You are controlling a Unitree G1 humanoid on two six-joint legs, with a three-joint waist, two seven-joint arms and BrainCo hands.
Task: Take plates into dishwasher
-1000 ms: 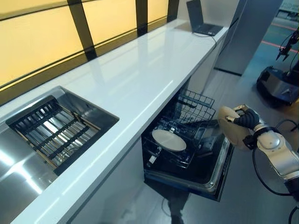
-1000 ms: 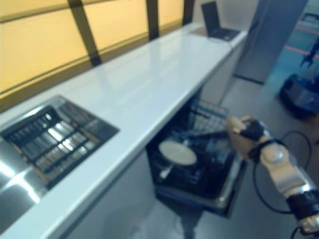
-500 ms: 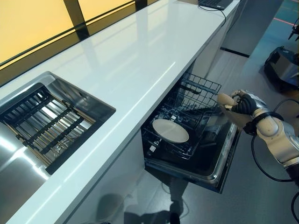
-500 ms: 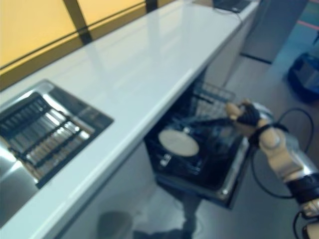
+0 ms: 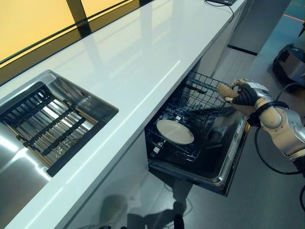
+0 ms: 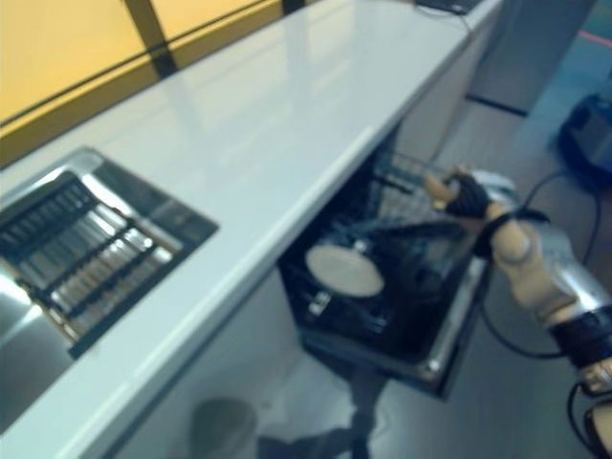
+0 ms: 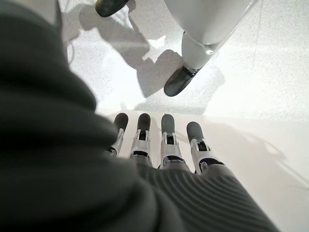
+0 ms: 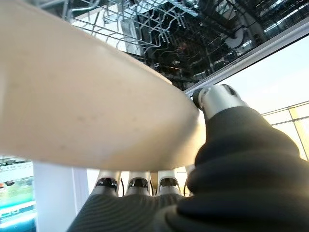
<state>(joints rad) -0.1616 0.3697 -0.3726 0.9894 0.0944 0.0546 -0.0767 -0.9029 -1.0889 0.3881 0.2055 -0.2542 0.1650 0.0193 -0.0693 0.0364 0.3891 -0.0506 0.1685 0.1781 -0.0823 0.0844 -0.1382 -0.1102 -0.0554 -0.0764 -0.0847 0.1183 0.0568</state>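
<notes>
Below the long white table (image 5: 143, 62), the dishwasher (image 5: 224, 164) stands open with its wire rack (image 5: 190, 121) pulled out over the lowered door. One pale round plate (image 5: 175, 131) already lies nearly flat in the near part of that rack. At the rack's far right corner the right hand (image 5: 245, 93) holds a second, beige plate (image 5: 224, 90), seen edge-on in the eye views just above the top wire of the rack; whether it touches the wire cannot be told. From the right wrist view the beige plate (image 8: 91, 101) fills most of the picture, with the thumb (image 8: 217, 99) pressed on its upper face and the fingers (image 8: 137, 183) curled under it, so the hand is clamped on the plate. Behind it the rack's tines and the dark inside of the dishwasher show.

To the left, a steel sink (image 5: 28, 157) is sunk into the table, and a dark slatted drying rack (image 5: 50, 126) lies across it. Along the far edge of the table runs a yellow-lit window wall (image 5: 33, 19) with dark posts. On the grey floor (image 5: 267, 191) at the far right stands a dark machine, partly out of view.

The left hand (image 7: 164, 150) shows only in its own wrist view, hanging with its fingers straight and relaxed, holding nothing, with pale speckled floor beneath it.
</notes>
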